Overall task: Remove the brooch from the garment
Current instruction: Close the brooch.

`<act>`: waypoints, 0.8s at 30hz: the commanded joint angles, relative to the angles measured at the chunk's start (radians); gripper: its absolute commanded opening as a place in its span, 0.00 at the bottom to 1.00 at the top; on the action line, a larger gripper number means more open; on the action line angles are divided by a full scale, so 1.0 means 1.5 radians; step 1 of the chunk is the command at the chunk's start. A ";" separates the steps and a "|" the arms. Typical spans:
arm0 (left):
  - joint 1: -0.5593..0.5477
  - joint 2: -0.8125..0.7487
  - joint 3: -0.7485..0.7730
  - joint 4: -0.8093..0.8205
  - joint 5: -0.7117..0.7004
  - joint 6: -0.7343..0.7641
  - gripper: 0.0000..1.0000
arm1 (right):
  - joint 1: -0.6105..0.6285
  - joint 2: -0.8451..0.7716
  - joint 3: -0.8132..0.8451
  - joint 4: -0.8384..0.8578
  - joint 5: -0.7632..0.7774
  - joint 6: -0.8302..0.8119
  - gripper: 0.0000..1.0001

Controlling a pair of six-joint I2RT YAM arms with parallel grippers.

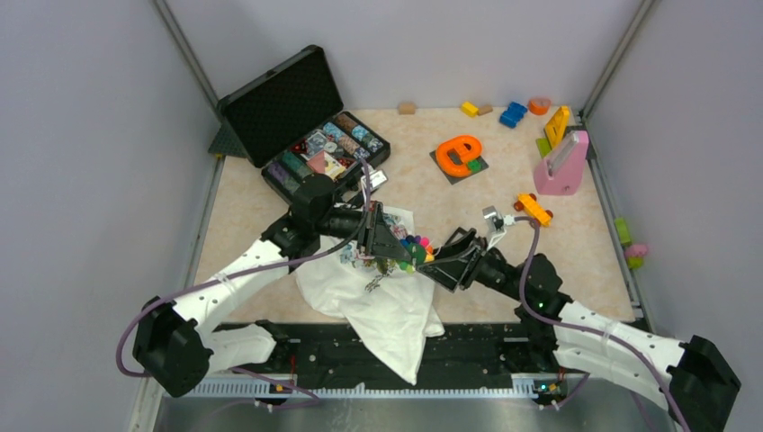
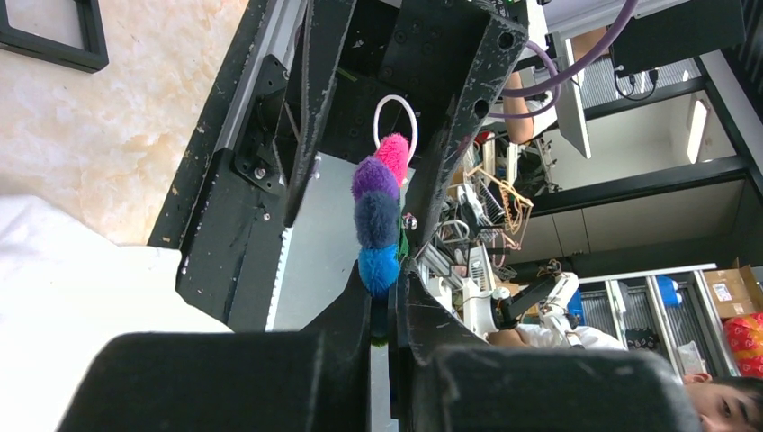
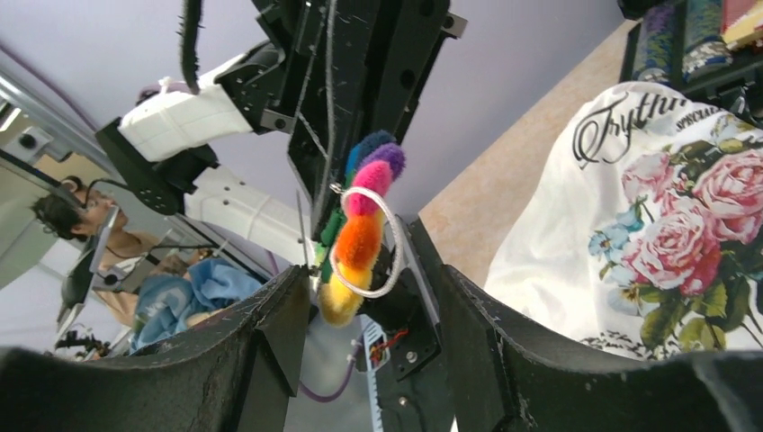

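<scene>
Top external view, left to right: an open black case (image 1: 286,101) of small coloured pieces sits at about 11 o'clock on the beige table (image 1: 238,211). The left arm reaches in from 7 o'clock, and the left gripper (image 1: 402,244) is pinched tight on the brooch (image 1: 417,249), a cluster of fuzzy bright balls. The brooch is near the table's centre, raised off the surface, at the 2 o'clock corner of the garment (image 1: 389,310). That white T-shirt lies crumpled beneath the left gripper and spills toward 6 o'clock over the near edge. Just right of the brooch, the right gripper (image 1: 436,259) comes in from 5 o'clock with its jaws standing wide, one on either side of the brooch. Farther right lie an orange e-shaped toy (image 1: 459,153) at 1 o'clock, an orange toy car (image 1: 534,209) at 3 o'clock and a pink toy (image 1: 562,166) just beyond it.

Left wrist view: white cloth shows at 8 o'clock. The left fingers (image 2: 346,315) meet on the brooch's blue end, with dark blue, purple and pink balls stacked toward 12 o'clock.

Right wrist view: the right fingers (image 3: 261,351) frame the yellow, orange and pink balls without clear contact. The brooch hangs apart from the shirt, whose rose print and dark script fill 3 o'clock.
</scene>
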 commanded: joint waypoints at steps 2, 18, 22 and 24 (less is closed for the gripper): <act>-0.002 -0.022 -0.009 0.034 0.015 -0.005 0.00 | -0.013 0.005 -0.008 0.140 -0.024 0.045 0.55; -0.003 -0.024 -0.018 0.049 0.018 -0.013 0.00 | -0.017 0.040 0.025 0.129 -0.042 0.047 0.46; -0.002 -0.023 -0.020 0.050 0.016 -0.013 0.00 | -0.017 0.053 0.031 0.138 -0.050 0.053 0.46; -0.002 -0.023 -0.021 0.051 0.016 -0.014 0.00 | -0.016 0.055 0.033 0.141 -0.050 0.054 0.45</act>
